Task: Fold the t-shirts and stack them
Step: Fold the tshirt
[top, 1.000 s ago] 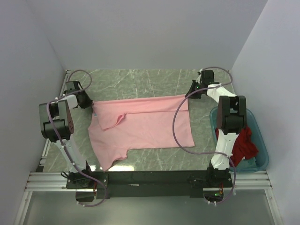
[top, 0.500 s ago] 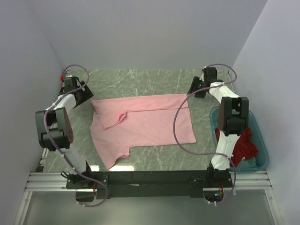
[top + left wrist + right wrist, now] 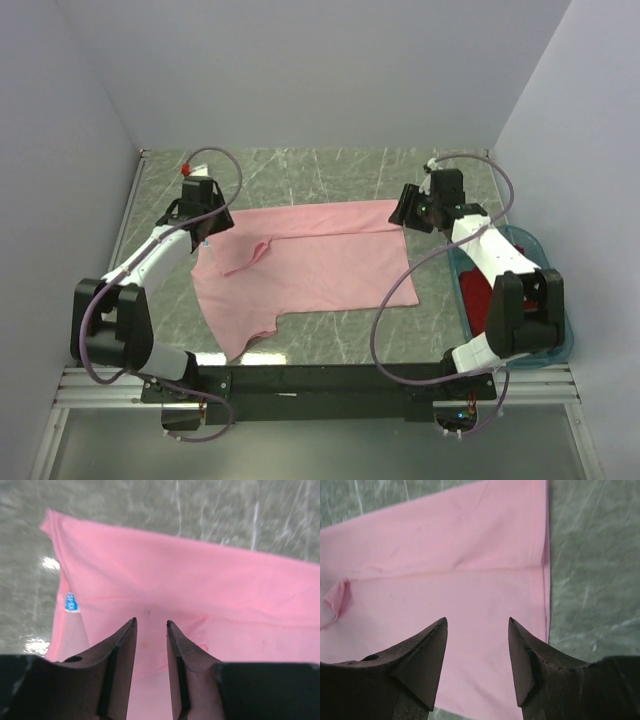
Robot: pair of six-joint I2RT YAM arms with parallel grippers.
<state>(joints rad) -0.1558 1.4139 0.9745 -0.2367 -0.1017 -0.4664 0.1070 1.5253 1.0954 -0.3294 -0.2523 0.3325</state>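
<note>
The pink t-shirt (image 3: 330,265) lies partly folded mid-way across the bench (image 3: 300,165). My left tool (image 3: 150,623) is slightly parted, my right tool (image 3: 477,621) spread, both empty. Next, I reckon, I move my tools inward over the shirt.

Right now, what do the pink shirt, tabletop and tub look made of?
Pink shirt: soft matte knit cloth, probably cotton; it creases and folds.
Tabletop: hard green-grey marble-look surface, white veins, slight glare; stone or laminate, unclear.
Tub: teal plastic, seemingly translucent; smooth rim.

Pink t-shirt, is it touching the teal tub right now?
Apart. The top view shows a strip of bare table between the pink t-shirt and the teal tub.
</note>
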